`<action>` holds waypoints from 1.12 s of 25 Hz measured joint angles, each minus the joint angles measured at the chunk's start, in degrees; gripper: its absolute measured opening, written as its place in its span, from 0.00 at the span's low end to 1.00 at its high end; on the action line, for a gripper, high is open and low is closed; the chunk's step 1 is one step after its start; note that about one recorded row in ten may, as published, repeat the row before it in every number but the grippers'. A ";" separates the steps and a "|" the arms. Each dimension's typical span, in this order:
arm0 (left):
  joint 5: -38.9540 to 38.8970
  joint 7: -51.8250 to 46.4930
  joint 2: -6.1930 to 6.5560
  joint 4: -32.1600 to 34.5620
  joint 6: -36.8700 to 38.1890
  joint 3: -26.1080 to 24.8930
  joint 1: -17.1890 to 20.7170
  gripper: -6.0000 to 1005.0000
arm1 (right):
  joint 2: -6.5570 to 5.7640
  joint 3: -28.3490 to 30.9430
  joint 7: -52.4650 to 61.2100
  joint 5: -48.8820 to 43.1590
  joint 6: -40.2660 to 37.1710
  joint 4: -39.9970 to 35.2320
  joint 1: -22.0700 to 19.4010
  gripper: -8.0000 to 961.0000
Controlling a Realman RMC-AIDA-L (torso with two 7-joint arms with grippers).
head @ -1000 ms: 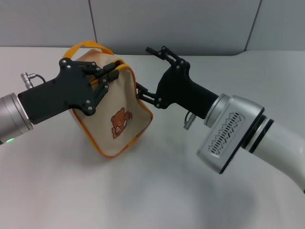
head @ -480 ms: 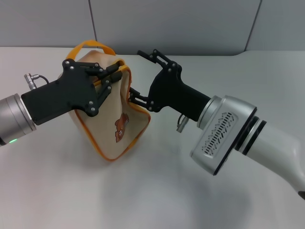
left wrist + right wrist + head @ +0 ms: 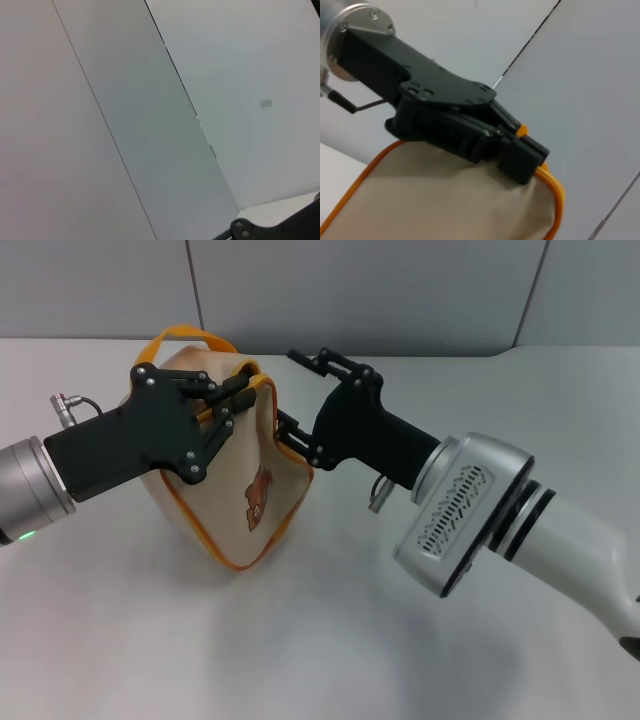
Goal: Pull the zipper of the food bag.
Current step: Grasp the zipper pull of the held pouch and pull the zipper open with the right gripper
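The beige food bag [image 3: 225,502] with orange piping stands tilted on the table, its bear print [image 3: 259,497] turned partly away. Its orange loop handle [image 3: 190,337] sticks up behind. My left gripper [image 3: 232,400] is shut on the bag's orange-trimmed top edge; the right wrist view shows this grip [image 3: 520,157] on the bag [image 3: 445,200]. My right gripper [image 3: 288,390] is open just right of the bag's top corner, its lower finger [image 3: 296,438] against the bag's side edge. The zipper's metal pull tab is hidden.
The bag rests on a pale grey table [image 3: 300,640]. A grey panelled wall [image 3: 400,290] runs behind it. The left wrist view shows only wall panels [image 3: 150,125] and a bit of black gripper [image 3: 275,227] at its edge.
My right gripper has barely moved, still at the bag's top corner. The bag has turned, so the bear print faces more sideways. The left gripper keeps its hold.
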 joint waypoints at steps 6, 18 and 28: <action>-0.08 0.00 0.00 0.01 0.08 -0.18 -0.06 0.07 | 0.00 0.58 -0.24 -2.17 0.29 0.31 0.29 0.47; -0.84 0.00 0.10 0.21 -0.58 -0.18 -0.25 0.07 | 0.00 3.64 -0.40 -5.48 -0.12 -0.39 -0.26 0.17; -0.97 0.47 0.16 0.42 -1.02 -0.30 -0.53 0.07 | 0.00 4.00 -0.41 -5.25 -0.28 -1.08 -1.04 0.01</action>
